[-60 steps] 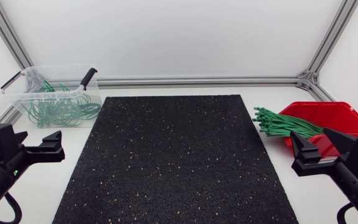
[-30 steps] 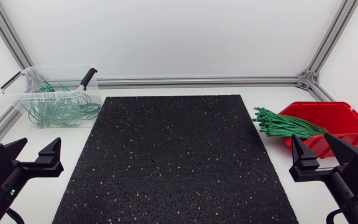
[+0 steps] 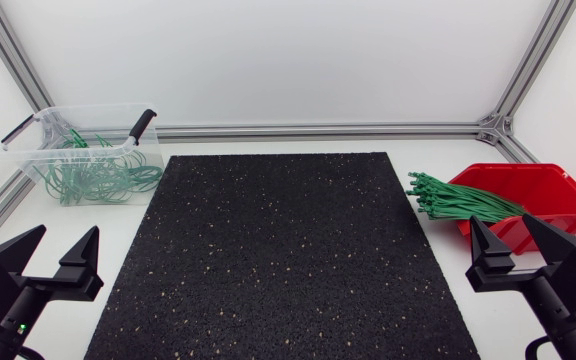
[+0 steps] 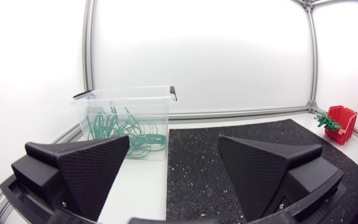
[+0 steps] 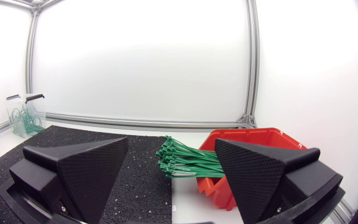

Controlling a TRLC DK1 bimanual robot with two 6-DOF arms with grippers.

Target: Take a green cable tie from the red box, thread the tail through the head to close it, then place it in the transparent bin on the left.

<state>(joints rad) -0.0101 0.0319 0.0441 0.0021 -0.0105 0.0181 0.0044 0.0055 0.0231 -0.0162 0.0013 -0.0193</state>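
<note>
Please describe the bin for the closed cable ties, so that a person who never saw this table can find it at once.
Start from the large black speckled rubber mat in the middle and look past its far left corner. There stands a transparent plastic bin with black handles. It holds looped green cable ties, while the red plastic box opposite holds straight ones.

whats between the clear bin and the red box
Only the black mat, plus green ties spilling from the red box, shown in the head view.

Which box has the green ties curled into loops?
The transparent bin left of the black mat: it holds closed loops. The red box holds straight ties poking out.
</note>
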